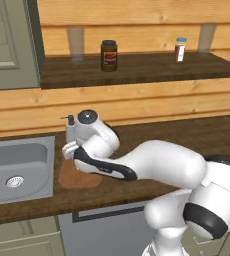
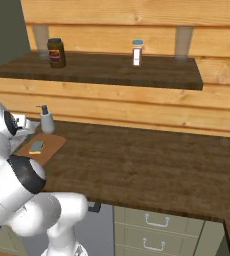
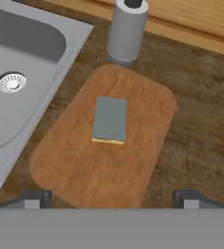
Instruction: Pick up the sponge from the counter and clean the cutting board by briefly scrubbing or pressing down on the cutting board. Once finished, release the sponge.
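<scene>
The sponge (image 3: 109, 119), grey-blue top up with a yellow edge showing, lies flat near the middle of the reddish-brown cutting board (image 3: 80, 165). My gripper (image 3: 112, 199) hovers above them, open, its dark fingertips (image 3: 36, 199) wide apart and nothing between them. From the right base view the sponge (image 2: 36, 146) rests on the cutting board (image 2: 53, 144), free of the hand. In the left base view my arm covers most of the cutting board (image 1: 72, 180) on the dark counter (image 1: 187, 135).
A steel sink (image 3: 21, 58) lies just left of the board. A grey soap dispenser (image 3: 126, 29) stands at the board's far end by the wall. On the higher shelf stand a dark jar (image 1: 108, 55) and a small bottle (image 1: 180, 49).
</scene>
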